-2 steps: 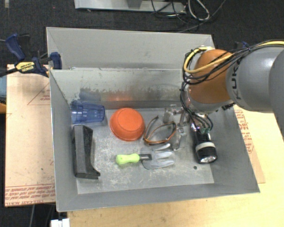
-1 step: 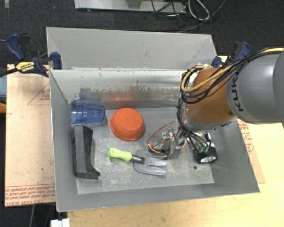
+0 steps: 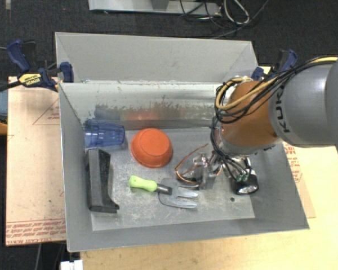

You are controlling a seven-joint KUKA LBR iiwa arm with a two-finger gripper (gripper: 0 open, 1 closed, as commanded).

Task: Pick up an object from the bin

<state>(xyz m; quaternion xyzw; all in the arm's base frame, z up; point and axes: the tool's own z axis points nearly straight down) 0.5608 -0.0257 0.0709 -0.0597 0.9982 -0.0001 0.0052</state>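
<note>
In the camera view, my arm (image 3: 304,103) reaches in from the right. My fingers (image 3: 203,175) hang low over the floor of the grey bin (image 3: 158,97), a little right of its middle. Cables crowd them, so I cannot tell whether they are spread or pressed together, and I see nothing between them.

Nearest to me is the green-handled tool (image 3: 148,185), lying flat toward the bin's front edge with its grey blade end pointing my way, just beside me. Pale grey prongs form the front of that blade. The orange bowl (image 3: 151,147) sits near the middle and the blue cup (image 3: 104,134) lies toward the left wall. The black block (image 3: 99,180) runs along that wall, and a small black thing with a shiny face (image 3: 245,183) is mounted at my wrist.

I judge this to be the approach, with nothing picked yet. The next move calls for settling on one thing, likely the tool, straddling its narrow handle and closing squarely.
</note>
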